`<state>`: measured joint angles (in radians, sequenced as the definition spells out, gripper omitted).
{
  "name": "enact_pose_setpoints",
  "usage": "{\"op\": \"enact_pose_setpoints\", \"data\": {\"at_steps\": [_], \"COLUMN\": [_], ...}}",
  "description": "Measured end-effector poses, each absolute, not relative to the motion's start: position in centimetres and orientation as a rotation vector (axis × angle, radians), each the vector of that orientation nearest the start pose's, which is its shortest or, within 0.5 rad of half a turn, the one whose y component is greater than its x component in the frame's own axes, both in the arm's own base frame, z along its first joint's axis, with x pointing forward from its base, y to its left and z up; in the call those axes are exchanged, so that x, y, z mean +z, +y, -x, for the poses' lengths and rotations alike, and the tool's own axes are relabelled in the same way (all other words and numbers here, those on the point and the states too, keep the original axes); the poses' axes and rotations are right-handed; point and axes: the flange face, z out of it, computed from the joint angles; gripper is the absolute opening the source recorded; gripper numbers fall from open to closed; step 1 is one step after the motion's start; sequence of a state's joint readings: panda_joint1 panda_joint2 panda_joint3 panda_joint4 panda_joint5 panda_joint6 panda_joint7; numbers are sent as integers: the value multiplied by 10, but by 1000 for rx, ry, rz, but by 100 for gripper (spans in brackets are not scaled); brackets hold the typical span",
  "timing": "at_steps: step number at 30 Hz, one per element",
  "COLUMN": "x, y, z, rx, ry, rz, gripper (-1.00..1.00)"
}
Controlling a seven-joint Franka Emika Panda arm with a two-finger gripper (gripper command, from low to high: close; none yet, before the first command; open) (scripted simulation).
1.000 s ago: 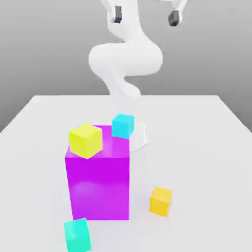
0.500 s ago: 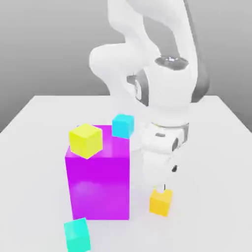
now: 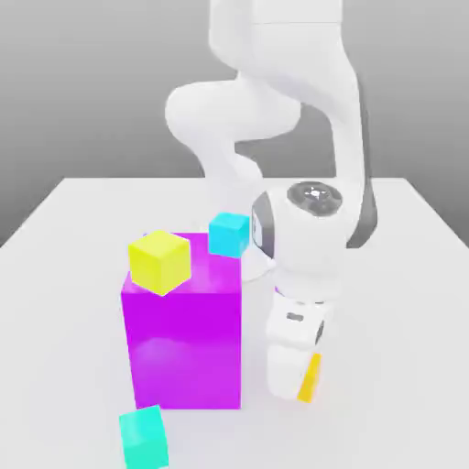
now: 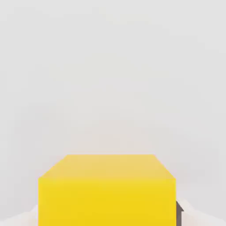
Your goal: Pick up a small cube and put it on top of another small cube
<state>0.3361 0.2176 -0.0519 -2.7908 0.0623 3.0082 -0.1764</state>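
Right now the white pincer (image 3: pixel 298 380) is lowered over the counter (image 3: pixel 394 321) toward the exterior view's right, clamped on the small amber cube (image 3: pixel 310 379). The hand view shows its two sides close against opposite faces of that cube, which sits low beside the big magenta block (image 3: pixel 183 348), to its right and apart from it. The small lemon-yellow cube (image 3: pixel 160 262) lies on top of the block, toward its left side, with nothing stacked on it. The cyan cube (image 3: pixel 229 234) shows at the block's far right corner; whether it rests on the block, I cannot tell. Near the block's near left corner, the turquoise cube (image 3: pixel 144 439) lies on the counter.
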Motion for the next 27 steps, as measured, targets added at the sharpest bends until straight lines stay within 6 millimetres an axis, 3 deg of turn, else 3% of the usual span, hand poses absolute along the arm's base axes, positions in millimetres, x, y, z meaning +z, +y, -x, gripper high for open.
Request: {"op": "enact_pose_setpoints", "data": {"at_steps": [6,11,17,22,27], "x": [193,226,288,348,407], "y": [90,74,36,-40,-110], "z": [-360,-406,-461,-458,-427], "rx": [4,23,61,52,29], "ry": [-653,-827,-962,-336,394], "rz": [3084,3116,3246,3402,3393], "gripper": [-100,-100,-100,-100,-100]}}
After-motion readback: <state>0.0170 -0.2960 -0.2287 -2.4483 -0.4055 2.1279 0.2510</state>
